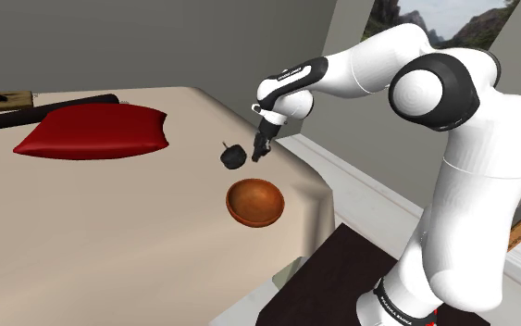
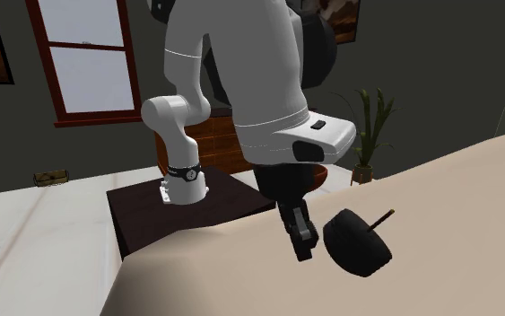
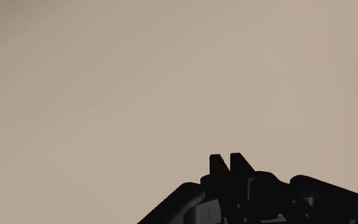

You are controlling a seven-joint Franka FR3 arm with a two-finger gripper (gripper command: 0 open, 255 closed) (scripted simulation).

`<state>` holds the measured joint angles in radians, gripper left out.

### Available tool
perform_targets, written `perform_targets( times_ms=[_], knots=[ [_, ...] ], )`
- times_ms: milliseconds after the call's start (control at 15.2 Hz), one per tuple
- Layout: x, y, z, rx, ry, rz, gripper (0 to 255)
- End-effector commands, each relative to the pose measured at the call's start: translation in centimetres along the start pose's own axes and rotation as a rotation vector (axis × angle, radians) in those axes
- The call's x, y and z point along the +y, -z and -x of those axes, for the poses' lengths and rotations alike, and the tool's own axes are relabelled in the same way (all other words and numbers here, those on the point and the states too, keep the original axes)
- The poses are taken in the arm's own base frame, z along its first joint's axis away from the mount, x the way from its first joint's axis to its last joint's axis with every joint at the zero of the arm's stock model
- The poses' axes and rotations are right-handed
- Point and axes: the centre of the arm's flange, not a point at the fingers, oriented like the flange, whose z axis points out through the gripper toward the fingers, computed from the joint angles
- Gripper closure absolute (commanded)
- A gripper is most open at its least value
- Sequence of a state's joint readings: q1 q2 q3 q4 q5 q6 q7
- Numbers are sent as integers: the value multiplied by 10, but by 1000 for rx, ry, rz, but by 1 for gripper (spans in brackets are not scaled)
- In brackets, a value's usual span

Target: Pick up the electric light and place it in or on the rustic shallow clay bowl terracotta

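**Gripper beside the light, grasping nothing**

The black gripper (image 1: 257,157) hangs low over the beige bed (image 1: 110,231), its fingers clenched together with nothing between them. The black, round electric light (image 1: 232,156) with its short stem lies on the bed just beside the gripper, near the brown clay bowl (image 1: 254,202) but apart from it. A red pillow (image 1: 96,130) lies well apart.

Black round electric light with short stem (image 1: 233,156) on broad beige surface (image 1: 110,241), near its edge at shoulder view's right. All-black two-finger gripper (image 1: 257,154) just beside light, to its right. Brown shallow round bowl (image 1: 255,202) in front, by corner. Red cushion (image 1: 96,131) well apart, far left. Dark box stand (image 1: 341,278) off surface, lower right.
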<state>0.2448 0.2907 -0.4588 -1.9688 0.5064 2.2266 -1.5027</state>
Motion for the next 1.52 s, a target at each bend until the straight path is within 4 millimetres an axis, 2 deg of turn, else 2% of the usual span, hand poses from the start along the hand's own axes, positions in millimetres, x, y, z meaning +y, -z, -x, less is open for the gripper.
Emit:
perform_targets(
  times_ms=[0,330,396,594,792,1254,1452],
  knots=[
    [0,0,0,0,0,0,255],
    [0,0,0,0,0,0,255],
    [0,0,0,0,0,0,0],
    [-8,18,-65,-218,-174,7,0],
    [-4,22,-130,-426,-340,14,0],
    [-7,-12,-115,-426,-340,14,0],
    [-7,-15,-113,-426,-340,14,0]
  ],
)
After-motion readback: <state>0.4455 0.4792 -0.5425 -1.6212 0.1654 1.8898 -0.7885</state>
